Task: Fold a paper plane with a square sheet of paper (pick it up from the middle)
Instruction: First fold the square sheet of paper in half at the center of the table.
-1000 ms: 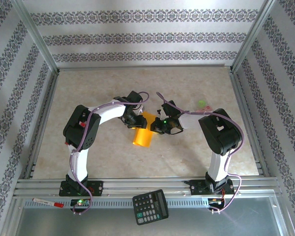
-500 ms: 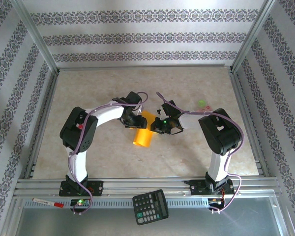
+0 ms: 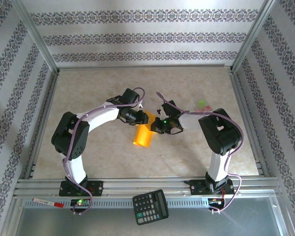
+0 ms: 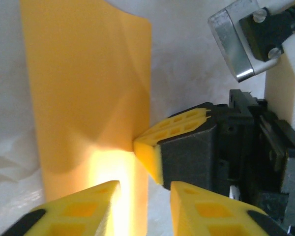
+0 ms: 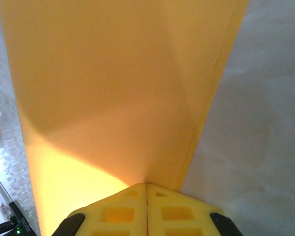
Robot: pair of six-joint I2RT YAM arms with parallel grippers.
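Note:
The square sheet of paper (image 3: 142,135) is orange-yellow and lies folded into a narrow rectangle on the table's middle, partly lifted. My right gripper (image 3: 156,129) is shut on its right edge; in the right wrist view the fingertips (image 5: 146,189) meet with the paper (image 5: 113,88) running out from between them. My left gripper (image 3: 140,118) is at the sheet's far end. In the left wrist view its jaws (image 4: 145,209) stand apart with the paper's edge (image 4: 83,88) lying in the gap, and the right gripper's yellow tips (image 4: 152,150) pinch that edge just ahead.
A black calculator (image 3: 150,206) lies on the metal shelf in front of the arm bases, with a red-capped marker (image 3: 48,202) to its left. A small green thing (image 3: 202,103) sits on the table's right side, behind the right arm. Metal rails border the table.
The left arm's elbow has swung out to the left and its gripper has shifted slightly toward the paper's far end. Right gripper and paper have stayed put.

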